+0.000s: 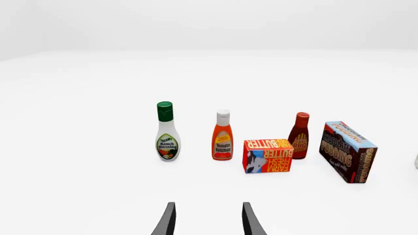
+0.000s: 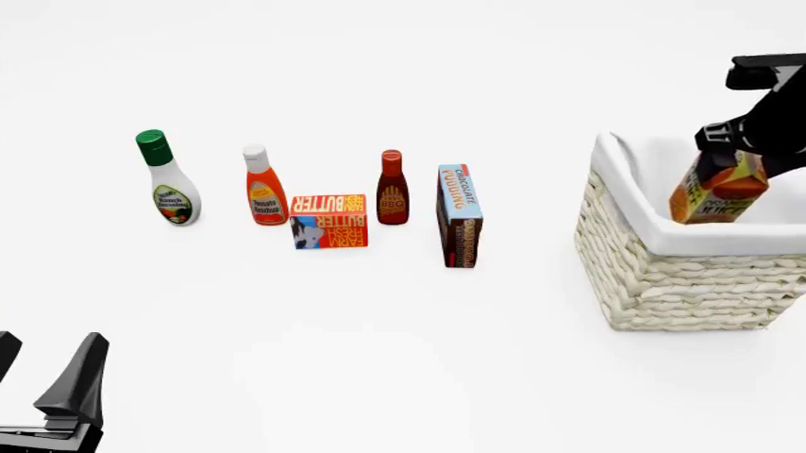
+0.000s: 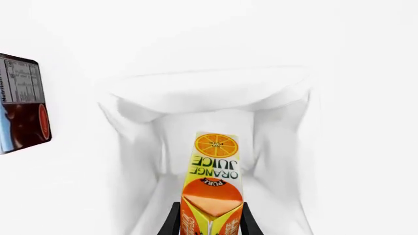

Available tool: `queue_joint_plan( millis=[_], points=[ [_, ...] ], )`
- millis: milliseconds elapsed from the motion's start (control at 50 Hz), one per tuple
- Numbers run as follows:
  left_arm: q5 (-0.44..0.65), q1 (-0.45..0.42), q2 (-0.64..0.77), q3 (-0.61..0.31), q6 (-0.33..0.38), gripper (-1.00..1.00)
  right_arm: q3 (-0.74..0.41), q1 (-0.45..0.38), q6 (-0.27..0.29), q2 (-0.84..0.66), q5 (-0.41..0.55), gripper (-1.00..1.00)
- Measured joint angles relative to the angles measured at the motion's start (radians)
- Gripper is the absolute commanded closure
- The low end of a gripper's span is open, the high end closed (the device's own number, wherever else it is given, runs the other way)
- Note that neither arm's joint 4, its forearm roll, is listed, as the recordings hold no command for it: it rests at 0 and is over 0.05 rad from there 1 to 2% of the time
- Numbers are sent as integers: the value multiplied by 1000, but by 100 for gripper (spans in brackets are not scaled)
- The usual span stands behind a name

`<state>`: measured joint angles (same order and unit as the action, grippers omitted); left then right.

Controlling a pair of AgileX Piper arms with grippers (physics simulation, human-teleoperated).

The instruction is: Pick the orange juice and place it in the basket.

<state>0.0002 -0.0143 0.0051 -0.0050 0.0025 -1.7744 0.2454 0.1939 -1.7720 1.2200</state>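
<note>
My right gripper (image 2: 728, 159) is shut on the top of the orange juice (image 2: 715, 189), an orange and yellow gable-top carton, and holds it tilted inside the basket (image 2: 686, 274), its lower end below the rim. In the right wrist view the carton (image 3: 212, 181) hangs between my fingers over the white cloth lining (image 3: 202, 93). My left gripper (image 2: 44, 377) is open and empty near the front left of the table; its fingers (image 1: 166, 220) show in the left wrist view, well short of the groceries.
A row of groceries stands left of the basket: ranch dressing bottle (image 2: 166, 179), ketchup bottle (image 2: 264, 186), butter box (image 2: 330, 221), BBQ sauce bottle (image 2: 393, 188) and chocolate pudding box (image 2: 460, 216).
</note>
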Motion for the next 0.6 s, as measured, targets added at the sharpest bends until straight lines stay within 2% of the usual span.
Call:
queue_joint_plan(
  millis=[600],
  points=[
    [0, 0, 0, 0, 0, -100, -45, -13, -7, -104, 0, 100]
  ],
)
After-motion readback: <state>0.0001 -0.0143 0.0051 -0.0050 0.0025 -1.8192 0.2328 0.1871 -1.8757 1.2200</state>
